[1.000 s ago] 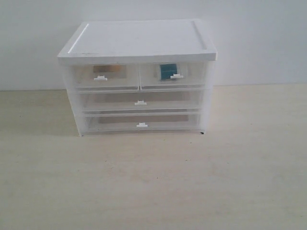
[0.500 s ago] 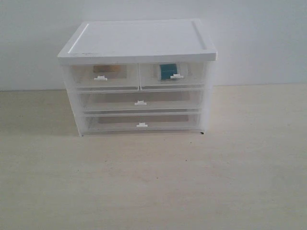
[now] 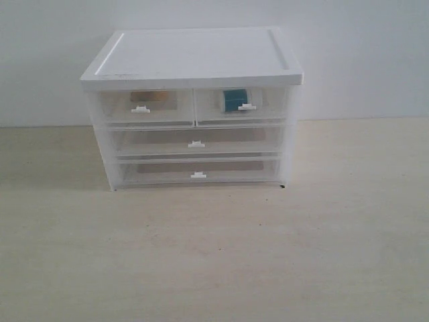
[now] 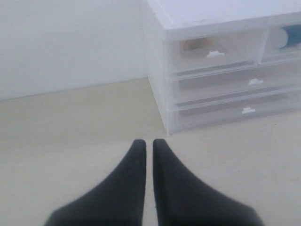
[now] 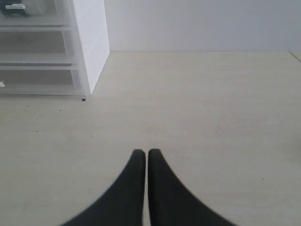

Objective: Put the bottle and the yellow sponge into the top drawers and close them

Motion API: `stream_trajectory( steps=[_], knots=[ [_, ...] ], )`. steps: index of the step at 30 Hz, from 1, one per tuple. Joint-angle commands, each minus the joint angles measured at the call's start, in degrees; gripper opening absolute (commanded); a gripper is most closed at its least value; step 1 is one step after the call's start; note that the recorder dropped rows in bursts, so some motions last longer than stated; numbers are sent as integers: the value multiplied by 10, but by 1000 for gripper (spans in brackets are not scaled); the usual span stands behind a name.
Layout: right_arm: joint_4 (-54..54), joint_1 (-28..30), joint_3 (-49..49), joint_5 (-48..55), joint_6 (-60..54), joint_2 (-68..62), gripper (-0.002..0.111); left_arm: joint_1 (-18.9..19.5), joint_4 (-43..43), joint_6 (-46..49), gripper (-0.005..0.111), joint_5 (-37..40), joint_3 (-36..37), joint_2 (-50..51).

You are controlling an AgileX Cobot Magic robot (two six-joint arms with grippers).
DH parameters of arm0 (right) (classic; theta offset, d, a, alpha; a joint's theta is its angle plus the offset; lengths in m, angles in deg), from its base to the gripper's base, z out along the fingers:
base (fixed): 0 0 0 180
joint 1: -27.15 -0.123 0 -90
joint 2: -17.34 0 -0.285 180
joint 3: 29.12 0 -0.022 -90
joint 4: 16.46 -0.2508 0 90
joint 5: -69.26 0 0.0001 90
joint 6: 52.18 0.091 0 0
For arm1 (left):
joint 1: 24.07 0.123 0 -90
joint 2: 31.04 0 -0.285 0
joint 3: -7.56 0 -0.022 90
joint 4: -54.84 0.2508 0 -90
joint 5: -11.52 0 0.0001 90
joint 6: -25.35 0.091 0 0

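No change since before: top drawers (image 3: 167, 114) closed, left hand (image 4: 149, 141) and right hand (image 5: 146, 151) pressed together, empty.

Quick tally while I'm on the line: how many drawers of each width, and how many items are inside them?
top drawers, half-width: 2
full-width drawers: 2
bottle, in the right top drawer: 1
yellow sponge, in the left top drawer: 1
Total: 6

You see a white-topped cabinet (image 3: 194, 57) upper centre of frame; its middle drawer (image 3: 154, 142) and bottom drawer (image 3: 154, 173) shut; pale table (image 3: 214, 255) below, white wall (image 3: 362, 60) behind.
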Motion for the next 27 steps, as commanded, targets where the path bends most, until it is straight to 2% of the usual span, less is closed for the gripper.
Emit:
stream_trajectory(
  steps=[1, 10, 14, 18, 27],
  knots=[
    [1, 1, 3, -4, 0, 3, 0, 2, 13, -6, 4, -24, 41, -54],
    [1, 1, 3, -4, 0, 3, 0, 54, -5, -6, 4, -24, 129, -176],
    [1, 1, 3, -4, 0, 3, 0, 65, -14, -5, 4, -24, 160, -212],
    [1, 1, 3, -4, 0, 3, 0, 80, -58, 41, 4, -35, 195, -247],
    [1, 1, 3, -4, 0, 3, 0, 88, -58, 24, 4, -58, 240, -251]
  ],
)
